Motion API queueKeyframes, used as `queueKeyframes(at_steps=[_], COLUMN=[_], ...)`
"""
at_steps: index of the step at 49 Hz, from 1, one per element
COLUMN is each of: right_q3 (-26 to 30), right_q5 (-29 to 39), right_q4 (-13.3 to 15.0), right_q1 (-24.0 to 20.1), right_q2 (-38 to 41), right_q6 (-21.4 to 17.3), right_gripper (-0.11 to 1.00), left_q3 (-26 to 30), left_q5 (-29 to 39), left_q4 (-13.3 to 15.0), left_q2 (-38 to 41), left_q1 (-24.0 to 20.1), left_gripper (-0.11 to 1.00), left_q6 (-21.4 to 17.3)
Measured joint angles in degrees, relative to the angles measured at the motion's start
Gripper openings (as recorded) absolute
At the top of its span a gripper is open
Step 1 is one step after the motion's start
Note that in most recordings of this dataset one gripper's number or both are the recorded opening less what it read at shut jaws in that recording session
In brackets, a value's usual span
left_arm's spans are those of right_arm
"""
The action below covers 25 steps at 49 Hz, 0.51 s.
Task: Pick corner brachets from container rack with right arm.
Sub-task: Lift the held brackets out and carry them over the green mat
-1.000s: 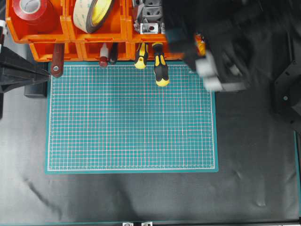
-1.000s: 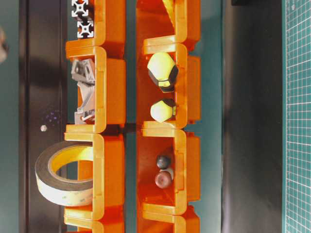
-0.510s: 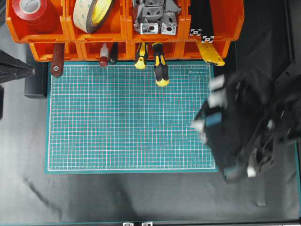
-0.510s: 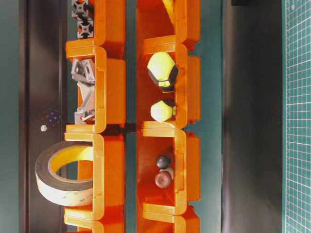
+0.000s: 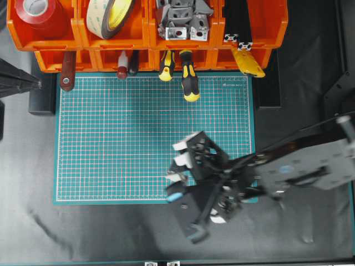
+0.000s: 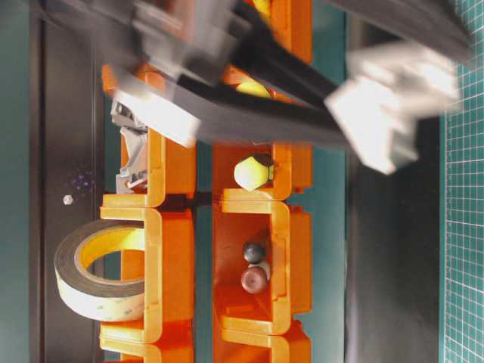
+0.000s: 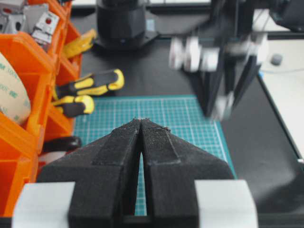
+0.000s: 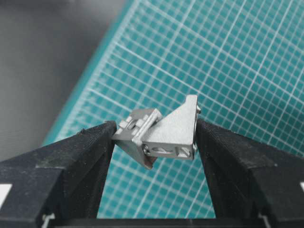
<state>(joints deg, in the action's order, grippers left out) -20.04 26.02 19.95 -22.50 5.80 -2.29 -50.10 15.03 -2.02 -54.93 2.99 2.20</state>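
A blurred black robot arm [image 6: 249, 113] with pale blocks is sweeping across the top of the frame, crossing in front of the orange container rack [image 6: 170, 151]. Behind it, silver-grey corner brackets [image 6: 130, 147] are lying in one bin of the left row, partly hidden by the arm. A roll of double-sided tape [image 6: 94, 268] is sitting in the neighbouring bin. In the right row, a yellow screwdriver handle [image 6: 253, 172] is facing outward, and two dark round handle ends [image 6: 254, 266] are resting in the next bin. A green cutting mat [image 6: 463, 249] is showing along the right edge.
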Motion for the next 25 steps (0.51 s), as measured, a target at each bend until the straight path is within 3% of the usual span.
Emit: queueKeyframes(at_steps=[7,25], right_q3=[1.49,1.32], right_q5=[-1.14,-1.85], right_q4=[2.02,2.2], right_q1=[1.76,3.08], right_q2=[4.39,5.54], right_q6=[0.0,-0.26], right_gripper=[0.56,0.56], left_q3=[0.0,0.0], left_q5=[0.0,0.09], left_q4=[0.0,0.0], left_q2=[-0.18,-0.26], left_q1=[0.0,0.0], left_gripper=[0.0,0.0], left_q6=[0.0,0.0])
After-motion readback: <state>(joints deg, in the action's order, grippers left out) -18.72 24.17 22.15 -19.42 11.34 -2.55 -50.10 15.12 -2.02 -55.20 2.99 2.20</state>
